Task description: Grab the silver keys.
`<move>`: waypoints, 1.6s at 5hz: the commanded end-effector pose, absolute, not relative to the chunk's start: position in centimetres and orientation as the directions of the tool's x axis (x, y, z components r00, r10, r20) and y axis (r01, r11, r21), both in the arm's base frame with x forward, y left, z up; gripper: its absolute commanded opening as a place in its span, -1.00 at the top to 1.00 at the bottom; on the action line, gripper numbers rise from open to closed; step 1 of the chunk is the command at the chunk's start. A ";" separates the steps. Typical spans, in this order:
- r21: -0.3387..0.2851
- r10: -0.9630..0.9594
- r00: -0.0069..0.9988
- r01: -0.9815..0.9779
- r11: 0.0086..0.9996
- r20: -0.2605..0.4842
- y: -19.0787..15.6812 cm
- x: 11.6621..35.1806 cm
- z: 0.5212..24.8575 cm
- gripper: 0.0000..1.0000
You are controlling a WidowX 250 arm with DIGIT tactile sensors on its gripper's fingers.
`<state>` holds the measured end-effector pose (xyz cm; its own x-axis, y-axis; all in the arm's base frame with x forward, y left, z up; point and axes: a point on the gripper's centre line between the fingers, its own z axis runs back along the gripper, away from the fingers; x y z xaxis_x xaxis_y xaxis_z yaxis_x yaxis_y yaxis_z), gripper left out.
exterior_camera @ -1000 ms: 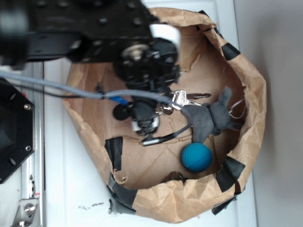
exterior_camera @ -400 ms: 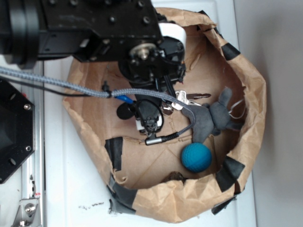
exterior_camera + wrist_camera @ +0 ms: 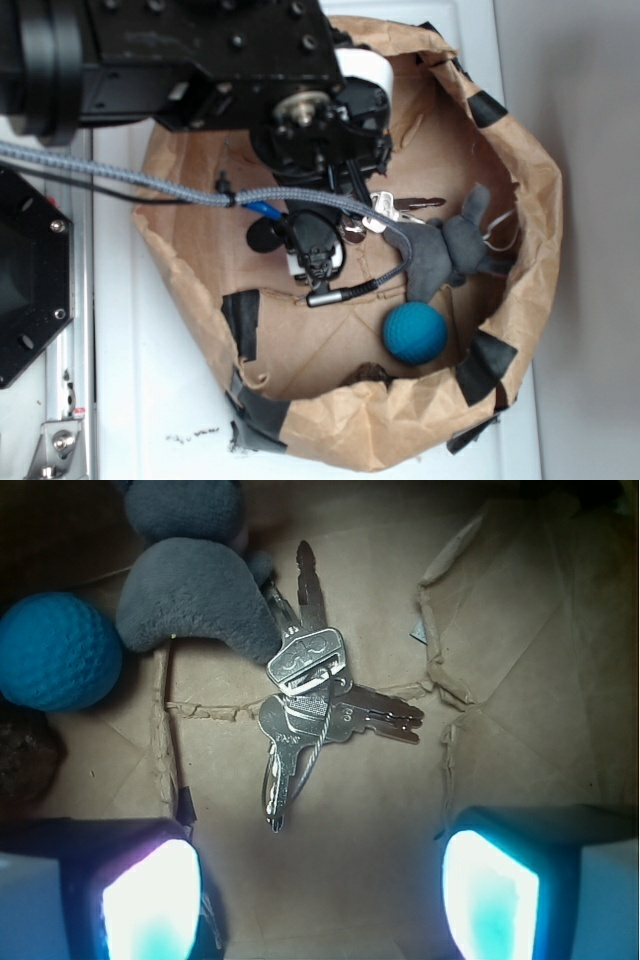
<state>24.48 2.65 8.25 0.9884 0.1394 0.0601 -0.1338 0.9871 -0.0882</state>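
The silver keys [image 3: 310, 715] lie fanned out on the brown paper floor of the bag, just ahead of my gripper [image 3: 320, 895]. Its two glowing fingers [image 3: 150, 905] stand wide apart with only bare paper between them. The lowest key tip reaches toward the gap but stays short of it. In the exterior view the keys [image 3: 395, 210] peek out from under the black arm, and the gripper [image 3: 315, 255] hangs over the bag's middle, mostly hiding them.
A grey plush animal [image 3: 195, 600] touches the keys' upper left, seen from outside as the plush animal [image 3: 450, 250]. A blue textured ball [image 3: 55, 650], the same ball [image 3: 415, 333], lies to the left. The brown paper bag's taped walls [image 3: 530, 200] ring everything. A grey cable [image 3: 150, 185] crosses the bag.
Over the last second the arm shifted right and down over the bag, toward the keys. It has held still for the last half second.
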 end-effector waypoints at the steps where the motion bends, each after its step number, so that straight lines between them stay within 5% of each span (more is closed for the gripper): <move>1: -0.220 0.282 0.947 -0.245 0.944 0.154 1.9 26.6 8.7 -1.00; 2: -0.252 0.339 0.926 -0.293 0.922 0.164 1.8 27.4 8.3 -1.00; 6: -0.197 0.333 0.919 -0.294 0.935 0.211 3.5 28.6 5.4 -1.00; 7: -0.191 0.321 0.918 -0.280 0.941 0.234 3.5 28.3 5.2 1.00; 8: -0.186 0.316 0.920 -0.277 0.943 0.231 3.5 28.2 5.3 1.00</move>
<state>27.68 3.21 3.81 0.9289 0.3242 0.1788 -0.2921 0.9385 -0.1841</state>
